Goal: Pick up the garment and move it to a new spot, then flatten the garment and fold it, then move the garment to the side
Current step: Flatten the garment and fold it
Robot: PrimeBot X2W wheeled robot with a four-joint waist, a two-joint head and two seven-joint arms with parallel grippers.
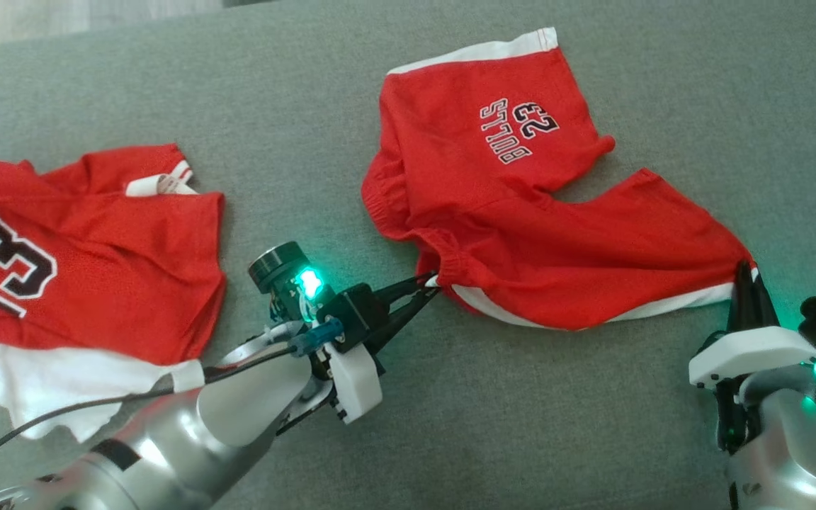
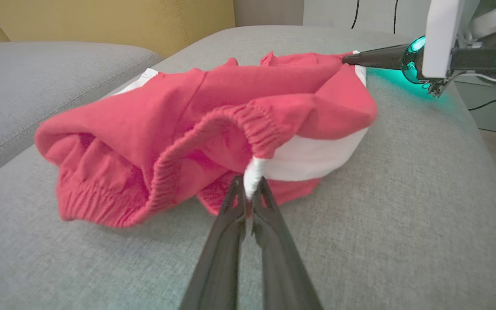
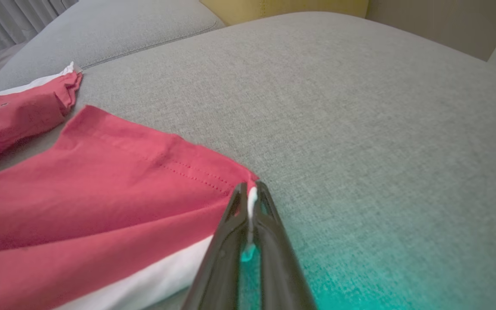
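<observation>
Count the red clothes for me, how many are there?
2. The red shorts lie mid-cushion, pinched by the left gripper and the right gripper. A red jersey lies at the left, over a white cloth. More could hide underneath.

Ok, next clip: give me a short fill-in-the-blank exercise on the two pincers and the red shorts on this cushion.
1. The left pincer pinches the shorts at their elastic ____.
2. The right pincer is ____ on a leg's hem corner.
3. The number printed on the shorts is ____.
4. The jersey lies to the robot's ____.
Missing words: waistband; shut; 23; left.
</observation>
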